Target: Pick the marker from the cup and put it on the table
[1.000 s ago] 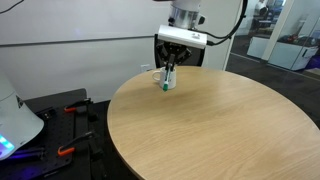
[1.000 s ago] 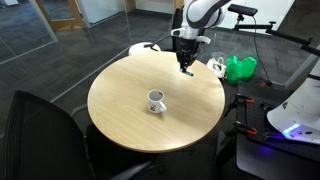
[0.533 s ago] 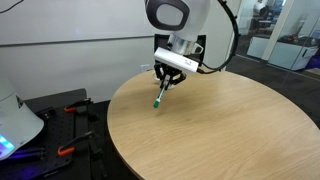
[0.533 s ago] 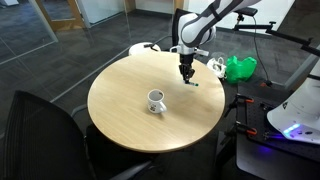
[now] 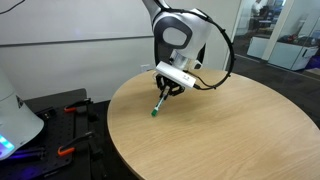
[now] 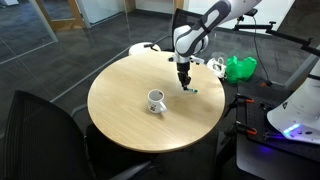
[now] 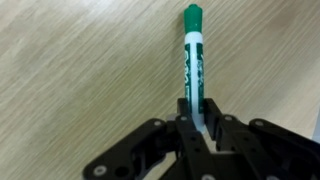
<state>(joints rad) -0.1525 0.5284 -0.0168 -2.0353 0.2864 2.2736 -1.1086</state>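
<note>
Marker (image 7: 192, 70) was gripped between the fingers (image 7: 214, 128), cap end ahead of them near the surface (image 7: 70, 60); best lowered flat before release.

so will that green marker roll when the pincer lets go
Probably yes: the marker looks round and smooth, and the table looks flat and bare. It seems rigid and light, held straight by one end in the pincer.

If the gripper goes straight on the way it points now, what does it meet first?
Probably the table: the gripper points down at it, and the green marker it holds would touch first. The gap left is unclear.
</note>
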